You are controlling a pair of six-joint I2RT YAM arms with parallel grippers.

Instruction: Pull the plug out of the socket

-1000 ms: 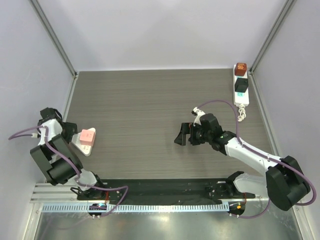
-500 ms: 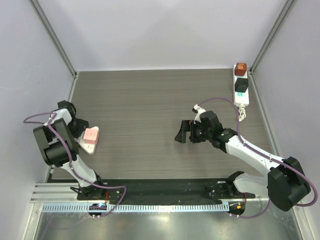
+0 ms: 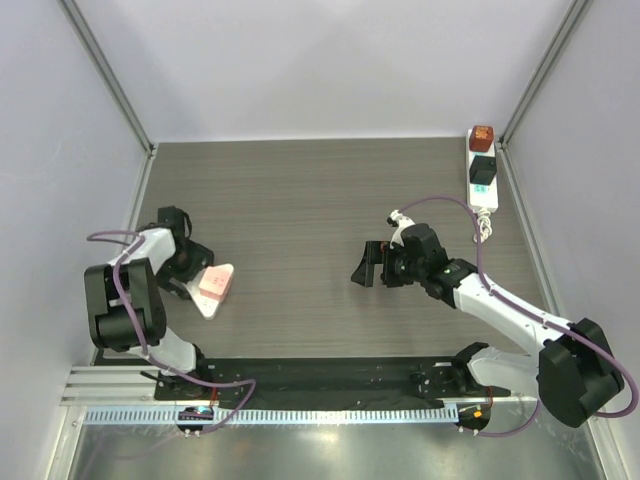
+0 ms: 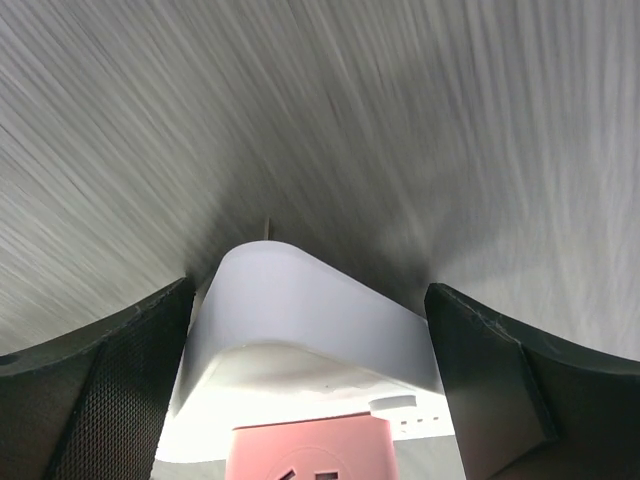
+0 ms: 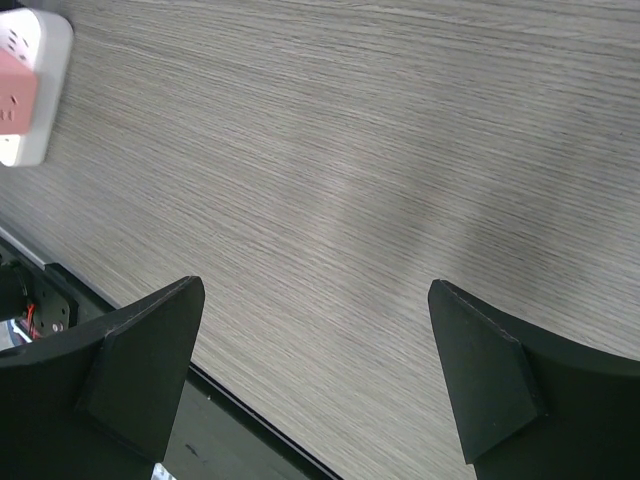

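The socket (image 3: 483, 178), a long white power strip, lies at the far right back corner. A red-brown plug (image 3: 482, 135) and a black plug (image 3: 483, 168) sit in it, and its knotted white cord (image 3: 483, 228) trails toward me. Neither gripper is near it. My right gripper (image 3: 368, 266) hovers open over the table's middle with nothing between its fingers (image 5: 150, 360). My left gripper (image 3: 203, 278) at the left is open around a white triangular plate (image 3: 215, 290) that bears a pink outlet block (image 3: 211, 283). In the left wrist view the plate (image 4: 300, 300) fills the gap between the fingers (image 4: 110, 380).
The grey wood-grain table (image 3: 300, 200) is walled on three sides, with metal posts at the back corners. A black rail (image 3: 320, 375) runs along the near edge between the arm bases. The right wrist view catches the plate (image 5: 25, 90) at its top left corner.
My left gripper has swung to the right, moving the white plate with its pink block and turning it. The right arm has hardly moved.
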